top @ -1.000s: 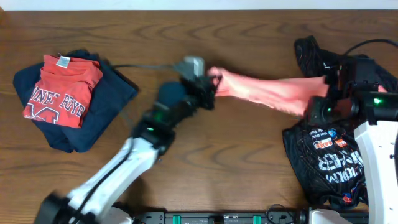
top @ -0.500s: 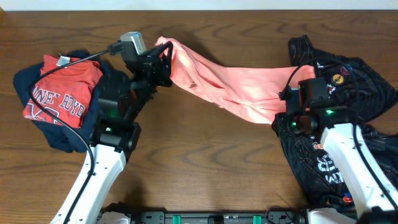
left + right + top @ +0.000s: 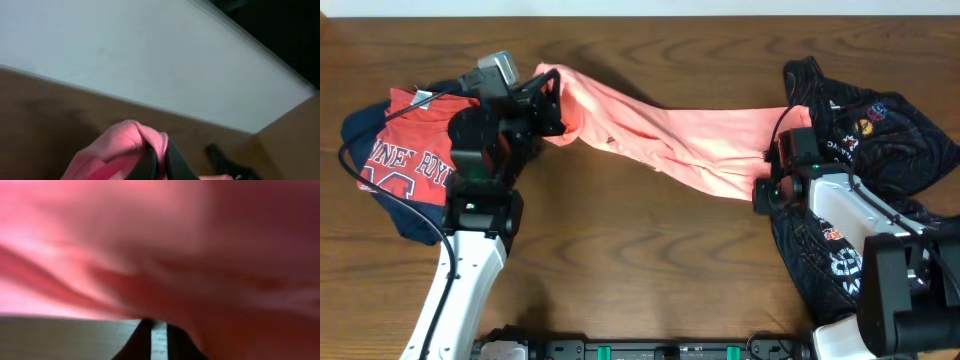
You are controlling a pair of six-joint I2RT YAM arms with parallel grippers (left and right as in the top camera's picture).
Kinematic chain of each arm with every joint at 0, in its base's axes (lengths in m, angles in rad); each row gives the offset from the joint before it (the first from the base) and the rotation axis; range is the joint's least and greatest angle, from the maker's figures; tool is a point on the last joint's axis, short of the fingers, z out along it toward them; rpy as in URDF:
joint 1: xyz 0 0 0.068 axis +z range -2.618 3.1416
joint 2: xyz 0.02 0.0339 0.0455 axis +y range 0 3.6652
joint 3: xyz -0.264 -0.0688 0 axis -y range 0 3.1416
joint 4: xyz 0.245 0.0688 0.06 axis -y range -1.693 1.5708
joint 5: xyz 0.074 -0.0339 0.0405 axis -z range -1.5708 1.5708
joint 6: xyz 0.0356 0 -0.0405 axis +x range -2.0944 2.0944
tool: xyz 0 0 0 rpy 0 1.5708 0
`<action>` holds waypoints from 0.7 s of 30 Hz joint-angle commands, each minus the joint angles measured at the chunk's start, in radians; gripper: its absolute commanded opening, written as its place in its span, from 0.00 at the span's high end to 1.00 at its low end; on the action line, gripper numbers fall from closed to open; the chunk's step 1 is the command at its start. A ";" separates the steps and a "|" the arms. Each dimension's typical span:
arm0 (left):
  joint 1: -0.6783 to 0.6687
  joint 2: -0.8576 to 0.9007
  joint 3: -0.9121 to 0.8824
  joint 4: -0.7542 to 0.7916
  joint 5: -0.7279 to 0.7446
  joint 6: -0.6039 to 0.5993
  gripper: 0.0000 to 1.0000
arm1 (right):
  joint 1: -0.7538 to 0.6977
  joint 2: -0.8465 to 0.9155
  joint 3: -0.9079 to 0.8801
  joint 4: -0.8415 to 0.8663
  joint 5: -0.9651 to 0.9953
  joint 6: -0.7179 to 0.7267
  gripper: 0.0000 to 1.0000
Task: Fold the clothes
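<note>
A salmon-pink garment [image 3: 670, 135] is stretched across the wooden table between my two grippers. My left gripper [image 3: 552, 100] is shut on its left end at the back left, next to the folded stack. In the left wrist view the black fingers [image 3: 160, 161] pinch a fold of the pink cloth [image 3: 120, 145]. My right gripper [image 3: 766, 188] is at the garment's right end at the edge of the black clothes. In the right wrist view the pink cloth [image 3: 160, 245] fills the frame above the nearly closed fingers [image 3: 159, 340].
A folded red printed shirt [image 3: 415, 145] lies on a folded navy garment [image 3: 425, 220] at the left. A heap of black printed clothes [image 3: 865, 125] lies at the right, reaching the front edge [image 3: 835, 275]. Bare wood [image 3: 650, 260] shows in front of the pink garment.
My left gripper has pulled the pink garment's end leftward and back, from the table's middle to beside the folded stack. The garment is now stretched out. The right gripper shifted slightly left.
</note>
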 commanded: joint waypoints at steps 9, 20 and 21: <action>0.037 -0.006 0.003 -0.117 0.010 0.084 0.94 | -0.389 0.101 0.008 -0.019 0.383 0.307 0.44; 0.037 -0.009 0.003 -0.441 0.088 0.084 0.94 | -0.734 0.101 0.140 -0.010 -0.025 0.172 0.36; 0.036 -0.009 0.003 -0.492 0.093 0.084 0.94 | -0.737 0.101 0.165 0.001 -0.189 0.077 0.38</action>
